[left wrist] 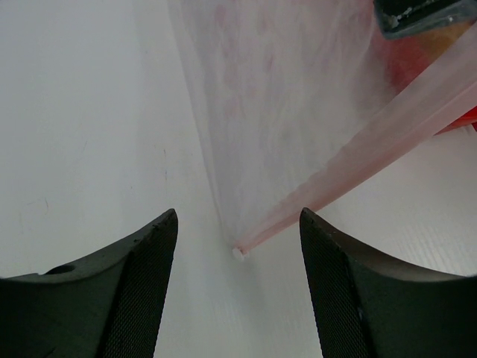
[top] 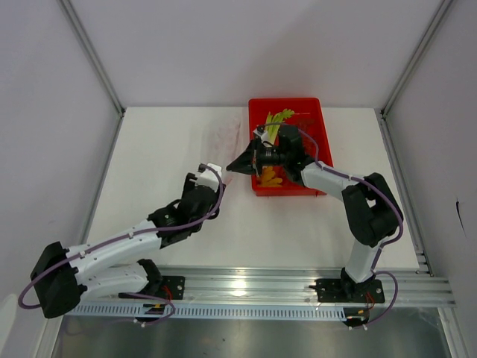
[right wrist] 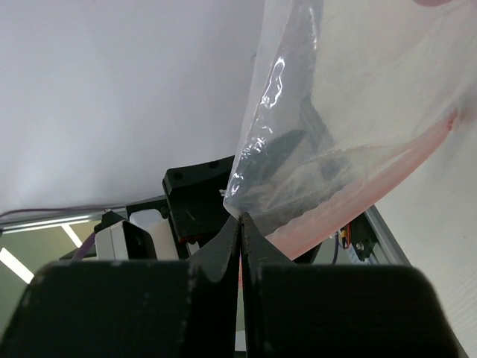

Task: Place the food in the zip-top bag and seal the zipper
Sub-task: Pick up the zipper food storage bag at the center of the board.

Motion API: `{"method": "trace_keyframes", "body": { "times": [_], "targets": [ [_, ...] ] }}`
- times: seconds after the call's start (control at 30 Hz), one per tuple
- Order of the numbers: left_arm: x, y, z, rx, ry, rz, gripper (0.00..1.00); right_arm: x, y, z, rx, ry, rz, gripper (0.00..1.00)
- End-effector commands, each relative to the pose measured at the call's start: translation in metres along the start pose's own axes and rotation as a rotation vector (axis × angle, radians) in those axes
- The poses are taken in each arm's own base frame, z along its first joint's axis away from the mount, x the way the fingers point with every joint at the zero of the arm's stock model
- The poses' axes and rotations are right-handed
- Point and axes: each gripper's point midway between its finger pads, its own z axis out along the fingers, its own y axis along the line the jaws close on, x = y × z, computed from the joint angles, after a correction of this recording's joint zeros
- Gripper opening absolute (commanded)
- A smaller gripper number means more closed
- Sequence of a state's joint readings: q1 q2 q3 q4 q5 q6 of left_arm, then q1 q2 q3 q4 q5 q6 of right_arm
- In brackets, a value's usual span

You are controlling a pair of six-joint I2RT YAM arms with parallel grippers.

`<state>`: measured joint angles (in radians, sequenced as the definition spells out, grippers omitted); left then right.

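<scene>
**Zip-top bag** (top: 222, 140): clear plastic with pale pink dots. It lies on the white table (top: 149, 149), just left of the red tray (top: 287, 101). Its near right corner is lifted off the surface. No food shows inside it.

**Zipper** (left wrist: 350, 160): a pinkish strip along the bag's near edge. In the left wrist view it rises on a slant from a small white end on the table up toward the right. The right wrist view shows it through the raised plastic.

**Right gripper** (right wrist: 240, 218): reaches left across the tray. Its jaws are pressed together on the raised corner of the zip-top bag, pinching the film at the tips.

**Left gripper** (left wrist: 238, 215): well above the table at the near edge of the bag. Its jaws are spread wide and hold nothing. The zipper's low end lies ahead, between the two ribbed fingers (left wrist: 134, 283), apart from both.

**Food**
- Leek stalk (top: 277, 119): green, in the far part of the tray.
- Yellow-orange pieces (top: 270, 177): in the tray's near left corner, beside the right arm.
- Lobster: cannot be made out against the red tray and the arm above it.
</scene>
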<state>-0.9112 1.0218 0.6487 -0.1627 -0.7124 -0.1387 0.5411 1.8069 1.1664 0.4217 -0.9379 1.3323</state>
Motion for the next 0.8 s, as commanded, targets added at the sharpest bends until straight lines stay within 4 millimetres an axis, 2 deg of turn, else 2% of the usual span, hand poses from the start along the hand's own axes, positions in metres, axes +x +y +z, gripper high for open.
{"method": "trace_keyframes", "body": {
  "times": [0.0,0.13,0.3,0.4,0.57,0.6,0.67,0.77],
  "targets": [
    [-0.001,-0.007,0.008,0.024,-0.004,-0.008,0.7,0.003,0.01,-0.001,-0.041,0.02,-0.027,0.0],
    [0.004,-0.002,0.002,0.016,0.011,-0.055,0.7,0.004,0.01,-0.001,-0.04,0.021,-0.026,0.0],
    [0.005,0.014,-0.012,-0.01,-0.022,-0.119,0.72,0.005,0.011,0.001,-0.042,0.02,-0.03,0.0],
    [0.001,0.017,-0.02,-0.002,-0.048,-0.167,0.72,0.006,0.011,0.001,-0.042,0.023,-0.029,0.0],
    [0.015,0.003,-0.023,0.078,-0.059,-0.161,0.7,0.007,0.009,0.001,-0.043,0.026,-0.023,0.0],
    [0.009,-0.001,-0.025,0.102,-0.086,-0.173,0.7,0.008,0.009,0.002,-0.043,0.029,-0.02,0.0],
    [0.019,-0.007,-0.024,0.132,-0.081,-0.162,0.7,0.007,0.009,0.001,-0.045,0.025,-0.02,0.0],
    [0.017,-0.011,-0.026,0.163,-0.112,-0.174,0.7,0.006,0.012,0.002,-0.057,0.023,-0.024,0.0]
  ]
}}
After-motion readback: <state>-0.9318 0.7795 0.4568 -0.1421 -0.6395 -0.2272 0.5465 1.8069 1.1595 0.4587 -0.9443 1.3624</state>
